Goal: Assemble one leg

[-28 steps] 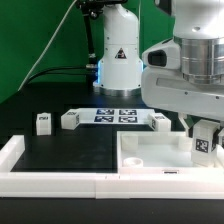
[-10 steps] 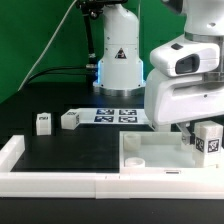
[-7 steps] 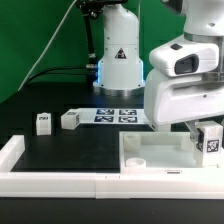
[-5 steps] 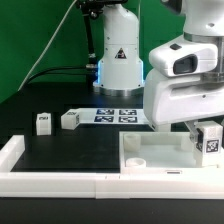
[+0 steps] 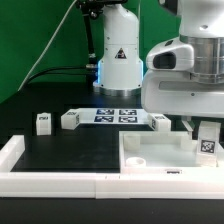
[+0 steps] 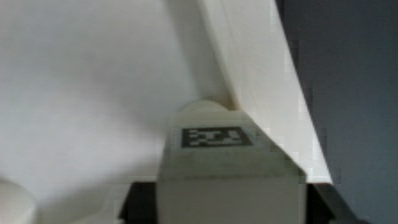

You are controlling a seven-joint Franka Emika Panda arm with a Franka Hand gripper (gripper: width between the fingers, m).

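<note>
My gripper (image 5: 203, 131) is shut on the leg (image 5: 207, 145), a small white square post with a black-and-white tag. I hold it upright over the corner of the large white tabletop (image 5: 150, 149) at the exterior view's right. In the wrist view the leg (image 6: 221, 170) stands between my two black fingers (image 6: 144, 201), tag facing the camera, its far end against the tabletop's surface (image 6: 89, 80) beside a raised edge (image 6: 249, 55). Whether the leg's end sits in a hole is hidden.
Three more white legs lie on the black mat: two at the exterior view's left (image 5: 43, 122) (image 5: 69, 119) and one behind the tabletop (image 5: 161, 121). The marker board (image 5: 112, 115) lies at the back. White border bars (image 5: 60, 181) run along the front and left.
My wrist has turned since half a second ago. The leg in my grip has stayed in nearly the same place. The loose legs have not moved.
</note>
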